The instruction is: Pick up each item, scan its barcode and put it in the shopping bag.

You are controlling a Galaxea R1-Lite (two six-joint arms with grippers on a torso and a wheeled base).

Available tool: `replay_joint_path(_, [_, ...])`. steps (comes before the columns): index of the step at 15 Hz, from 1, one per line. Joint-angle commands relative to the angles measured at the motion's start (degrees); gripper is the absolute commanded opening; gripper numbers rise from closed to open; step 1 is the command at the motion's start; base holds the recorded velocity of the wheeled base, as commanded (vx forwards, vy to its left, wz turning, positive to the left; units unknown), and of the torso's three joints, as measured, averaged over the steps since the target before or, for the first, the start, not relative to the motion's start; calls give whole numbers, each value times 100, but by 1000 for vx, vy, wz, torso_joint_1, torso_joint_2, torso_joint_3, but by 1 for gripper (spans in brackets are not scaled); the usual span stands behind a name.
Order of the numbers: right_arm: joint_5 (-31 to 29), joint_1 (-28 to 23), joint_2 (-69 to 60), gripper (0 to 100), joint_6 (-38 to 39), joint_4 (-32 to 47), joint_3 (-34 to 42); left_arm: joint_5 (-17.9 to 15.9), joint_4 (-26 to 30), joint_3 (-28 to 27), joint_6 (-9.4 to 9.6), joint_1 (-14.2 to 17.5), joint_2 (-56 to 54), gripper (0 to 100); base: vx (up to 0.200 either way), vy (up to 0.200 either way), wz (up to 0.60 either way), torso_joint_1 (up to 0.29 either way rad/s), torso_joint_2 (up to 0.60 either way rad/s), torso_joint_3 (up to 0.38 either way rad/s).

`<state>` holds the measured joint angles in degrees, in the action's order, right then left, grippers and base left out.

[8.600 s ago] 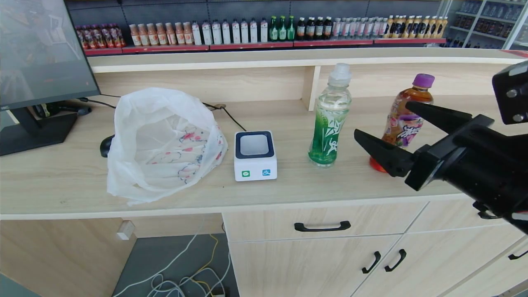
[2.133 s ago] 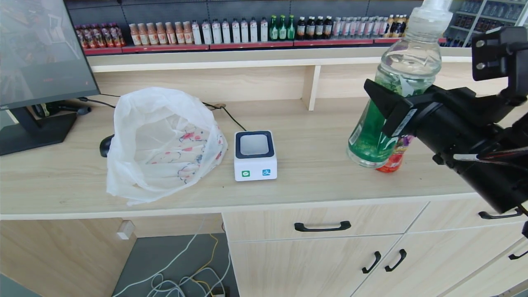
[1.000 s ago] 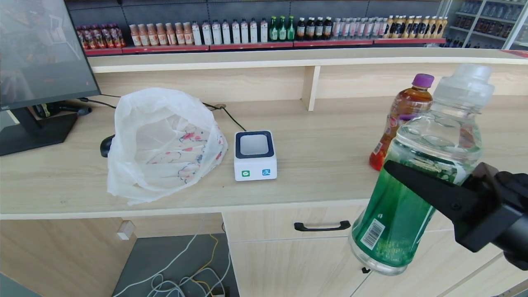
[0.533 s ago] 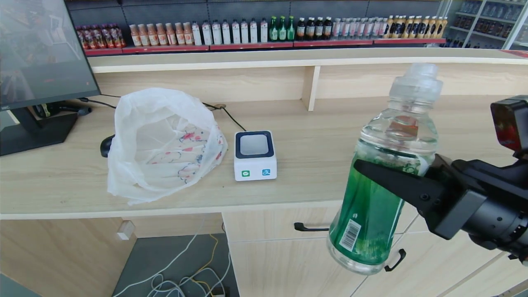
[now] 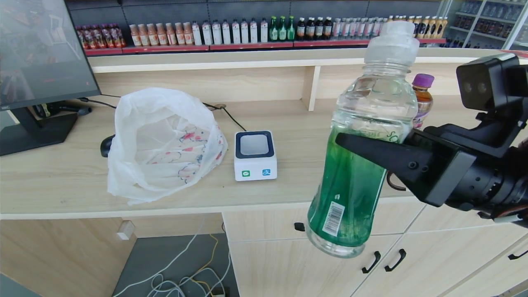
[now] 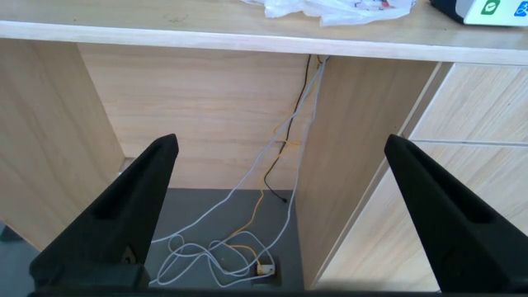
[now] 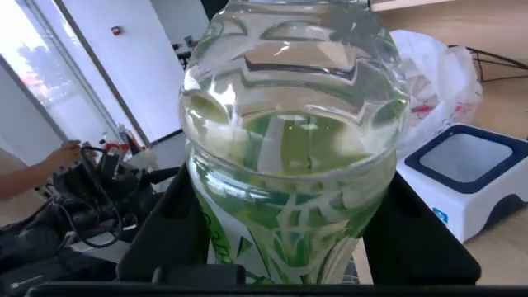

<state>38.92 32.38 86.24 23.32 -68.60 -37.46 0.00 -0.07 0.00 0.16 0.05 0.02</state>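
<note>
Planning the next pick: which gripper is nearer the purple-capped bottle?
Right. The right gripper, holding the green bottle aloft, is just in front of the purple-capped bottle. The left gripper is below the counter edge, near the shopping bag.

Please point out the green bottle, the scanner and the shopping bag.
green bottle (image 5: 350,194): head view, green label above the barcode.
scanner (image 5: 255,168): head view, white front face.
shopping bag (image 5: 161,144): head view, front wall.
</note>
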Motion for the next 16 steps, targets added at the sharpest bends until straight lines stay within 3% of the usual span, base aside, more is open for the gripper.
replay_joint_path(1, [168, -3, 25, 0, 270, -40, -147, 0, -1, 0, 2, 4, -2, 100, 0, 0, 0, 0, 0, 0])
replay_joint_path(3, [634, -30, -19, 0, 841, -409, -191, 0, -1, 0, 2, 4, -2, 100, 0, 0, 0, 0, 0, 0])
replay_joint_path(7, [1240, -39, 7, 0, 1280, -910, -253, 9, -1, 0, 2, 4, -2, 100, 0, 0, 0, 0, 0, 0])
replay_joint_path(12, [1337, -12, 86, 0, 1913, -1112, -279, 0, -1, 0, 2, 4, -2, 100, 0, 0, 0, 0, 0, 0])
replay_joint_path(16, [1311, -65, 288, 0, 2335, -1736, -209, 9, -1, 0, 2, 4, -2, 100, 0, 0, 0, 0, 0, 0])
